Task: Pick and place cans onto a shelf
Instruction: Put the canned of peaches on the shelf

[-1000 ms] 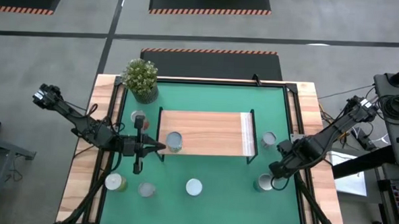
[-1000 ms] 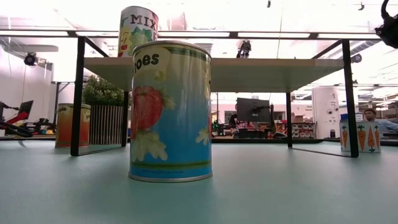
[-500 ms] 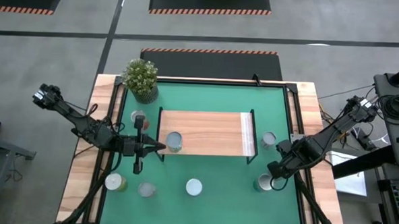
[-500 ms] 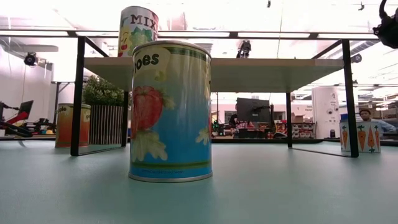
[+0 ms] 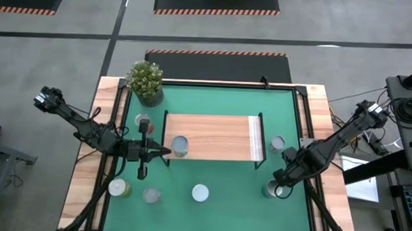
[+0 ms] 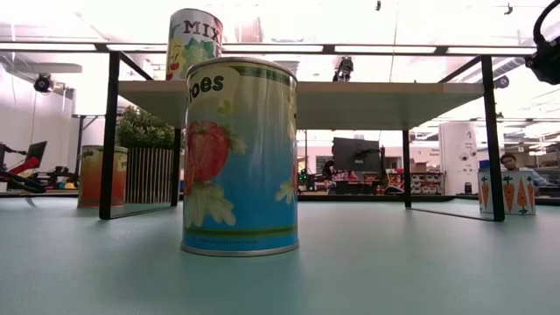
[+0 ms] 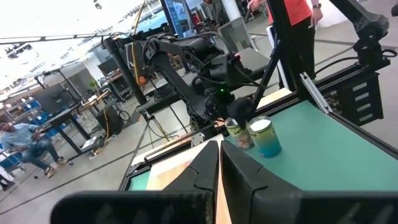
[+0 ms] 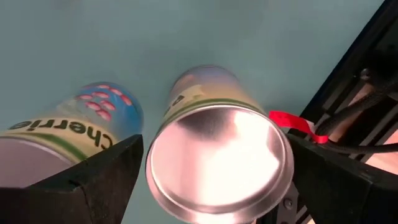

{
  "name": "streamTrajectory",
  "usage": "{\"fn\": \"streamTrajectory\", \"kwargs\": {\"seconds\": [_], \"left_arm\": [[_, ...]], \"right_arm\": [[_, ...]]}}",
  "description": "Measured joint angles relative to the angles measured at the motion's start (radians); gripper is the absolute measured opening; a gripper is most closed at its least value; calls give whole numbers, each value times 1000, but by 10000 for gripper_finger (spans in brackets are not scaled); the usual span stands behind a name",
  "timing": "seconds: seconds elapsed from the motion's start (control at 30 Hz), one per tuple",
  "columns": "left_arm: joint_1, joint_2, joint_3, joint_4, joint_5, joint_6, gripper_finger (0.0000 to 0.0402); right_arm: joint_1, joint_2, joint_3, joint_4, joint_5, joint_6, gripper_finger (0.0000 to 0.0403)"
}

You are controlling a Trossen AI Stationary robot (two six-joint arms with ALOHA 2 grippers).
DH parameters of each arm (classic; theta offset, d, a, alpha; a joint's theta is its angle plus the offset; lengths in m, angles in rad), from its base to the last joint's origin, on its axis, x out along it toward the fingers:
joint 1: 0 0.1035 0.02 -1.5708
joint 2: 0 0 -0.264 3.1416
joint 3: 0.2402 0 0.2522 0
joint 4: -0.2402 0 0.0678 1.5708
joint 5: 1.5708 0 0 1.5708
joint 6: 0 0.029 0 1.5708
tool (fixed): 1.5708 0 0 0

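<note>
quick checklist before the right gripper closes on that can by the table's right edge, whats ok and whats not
1. Right gripper open: ok, a finger on each side of the can.
2. Can upright: ok.
3. Room around it: not ok, the cherries can stands close beside.
4. Fingers low enough on the can: cannot tell.
5. Shelf has free board: ok, only one can on it.
6. Left gripper out of the way: ok, at the shelf's left end.

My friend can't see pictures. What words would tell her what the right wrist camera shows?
The right gripper hangs open, its two dark fingers on either side of a can's shiny round top. A second can labelled with cherries stands beside it on the green mat.
</note>
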Motion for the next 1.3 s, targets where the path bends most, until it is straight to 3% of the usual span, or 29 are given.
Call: {"fn": "streamTrajectory", "kwargs": {"seconds": [0.4,0.67,0.83,1.03,1.3], "left_arm": [[0,0,0,1,0,0,0],[0,0,0,3,0,0,0],[0,0,0,3,0,0,0],[0,0,0,3,0,-10,0],[0,0,0,3,0,-33,0]], "right_arm": [[0,28,0,8,0,-17,302],[0,9,0,1,6,-56,327],[0,-19,1,-24,14,-60,322],[0,-59,62,-145,101,-73,313],[0,-85,214,-282,297,-123,313]]}}
